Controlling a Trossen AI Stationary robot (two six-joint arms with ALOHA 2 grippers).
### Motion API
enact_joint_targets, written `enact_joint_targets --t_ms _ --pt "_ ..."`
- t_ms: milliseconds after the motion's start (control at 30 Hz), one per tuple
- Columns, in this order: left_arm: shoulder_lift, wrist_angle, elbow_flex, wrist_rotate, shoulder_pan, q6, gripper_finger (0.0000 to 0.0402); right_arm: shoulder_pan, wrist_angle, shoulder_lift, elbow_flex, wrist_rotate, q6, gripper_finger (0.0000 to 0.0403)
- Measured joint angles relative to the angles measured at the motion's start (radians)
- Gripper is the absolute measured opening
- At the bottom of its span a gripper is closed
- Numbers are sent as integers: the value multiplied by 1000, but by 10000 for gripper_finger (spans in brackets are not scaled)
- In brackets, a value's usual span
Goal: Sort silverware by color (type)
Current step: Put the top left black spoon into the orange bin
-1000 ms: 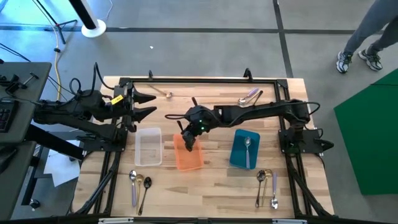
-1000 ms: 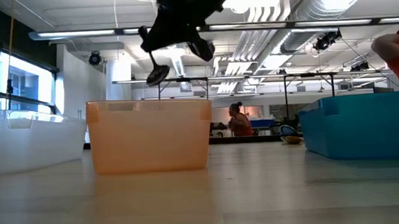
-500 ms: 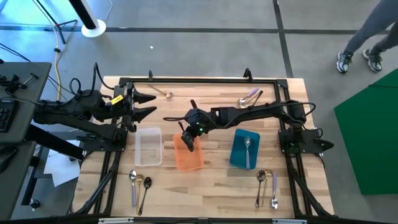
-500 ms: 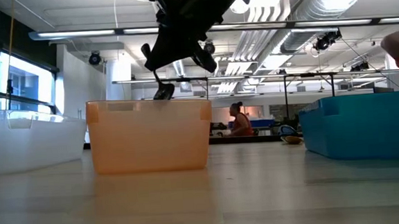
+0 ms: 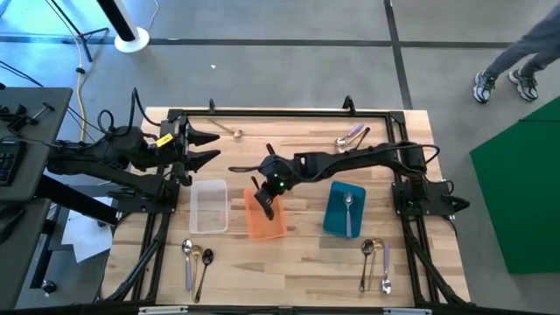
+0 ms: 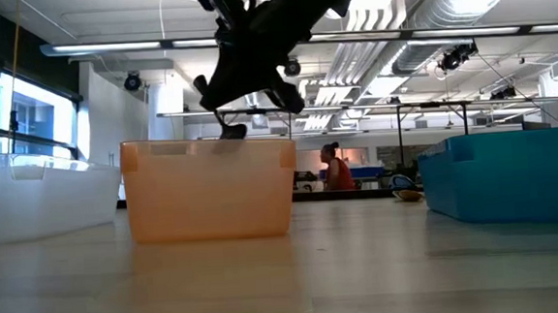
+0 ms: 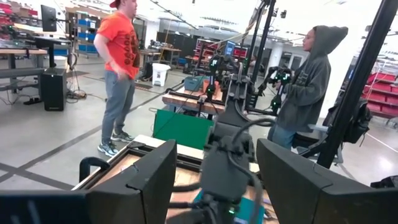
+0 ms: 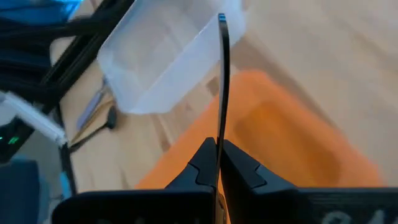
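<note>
High view: at frame centre the right pincer (image 5: 265, 202) hangs over the upper left corner of the orange tray (image 5: 265, 219), clamped on a dark spoon (image 5: 266, 208) largely hidden beneath it, while the left pincer (image 5: 208, 147) waits with fingers apart at upper left. Low view: the spoon's bowl (image 6: 233, 132) hangs just above the tray rim. Right wrist view: the handle (image 8: 222, 74) runs straight out from the closed fingers, bowl unseen.

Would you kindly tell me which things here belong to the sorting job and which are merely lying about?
Job:
- black spoon, held in the shut right gripper over the orange tray
- spoon in the blue tray
- spoons near the front edge

Lying about:
- paper beside the table
- green board
</note>
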Motion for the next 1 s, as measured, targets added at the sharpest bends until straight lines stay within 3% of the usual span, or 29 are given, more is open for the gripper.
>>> enact_joint_targets --t_ms 333,733,1000 --pt "0 1 0 0 0 0 211 54 2 62 1 -10 74 0" --pt "0 9 0 0 0 -1 211 8 59 191 0 -154 180 0" --pt "0 14 0 0 0 -1 211 -1 57 210 1 -163 189 0"
